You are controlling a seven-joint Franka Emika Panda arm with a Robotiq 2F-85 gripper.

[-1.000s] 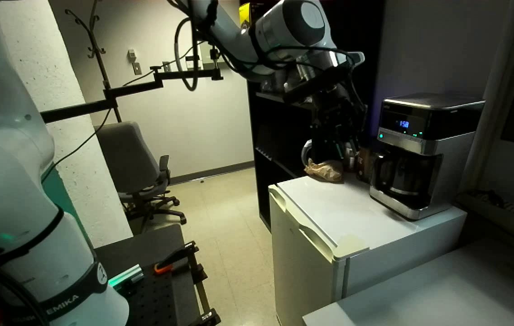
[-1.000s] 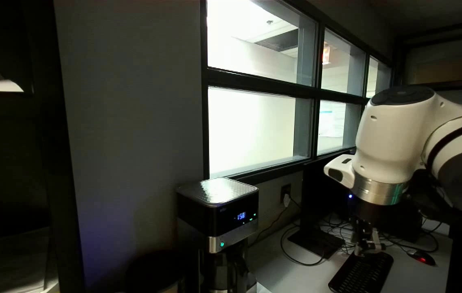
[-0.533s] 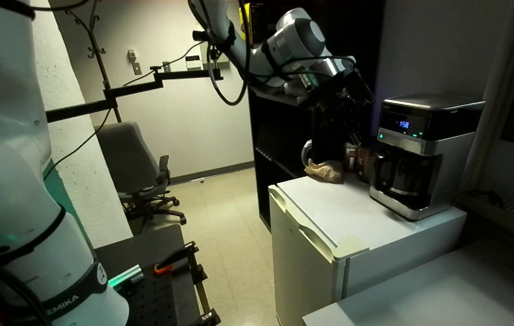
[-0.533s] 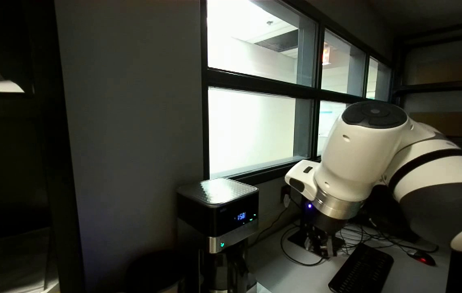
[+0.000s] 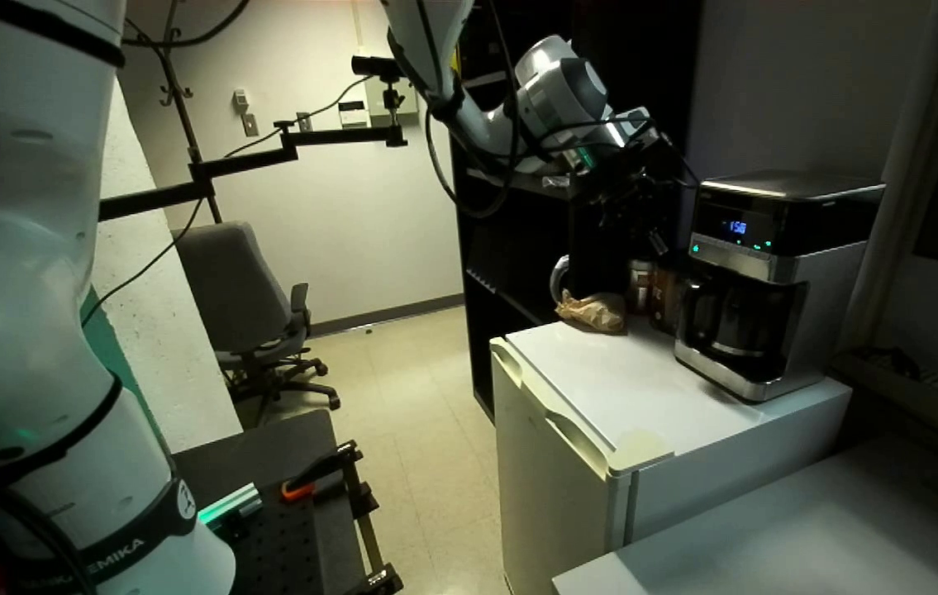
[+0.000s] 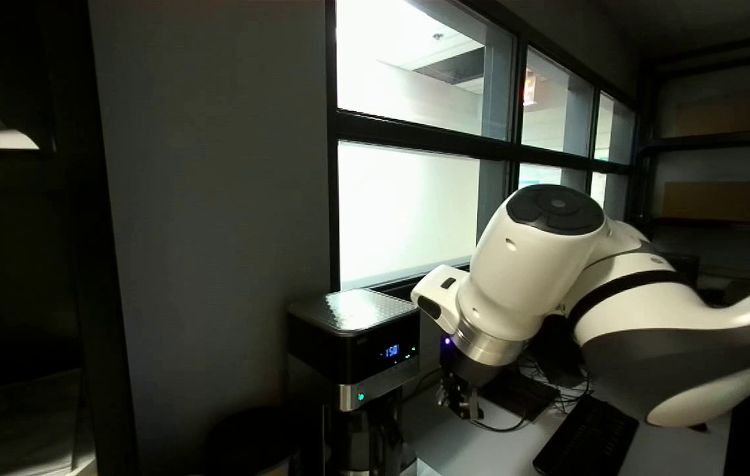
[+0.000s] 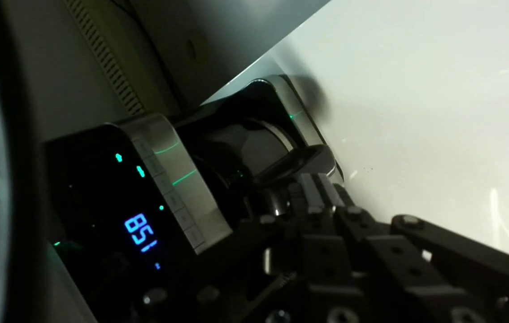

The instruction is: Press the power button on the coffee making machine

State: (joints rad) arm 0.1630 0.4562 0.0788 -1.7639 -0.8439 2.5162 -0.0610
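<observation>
1. Gripper (image 5: 657,243) moved right in an exterior view, closer to coffee making machine (image 5: 799,268); still apart.
2. Fingers (image 7: 311,193) narrow, together at tips in wrist view.
3. On right side of white cabinet (image 5: 617,376): coffee making machine, display (image 5: 737,227) lit.

Display (image 7: 141,233) of the coffee making machine (image 5: 832,289): blue digits 158, sideways in the wrist view, also lit in both exterior views. Dark band (image 5: 131,535) around the base of the robot arm (image 5: 14,347): "EMIKA" in pale capitals, preceding letters only partly legible. Red-lit sign (image 6: 530,86) behind the window (image 6: 408,211): lettering too small to read.
</observation>
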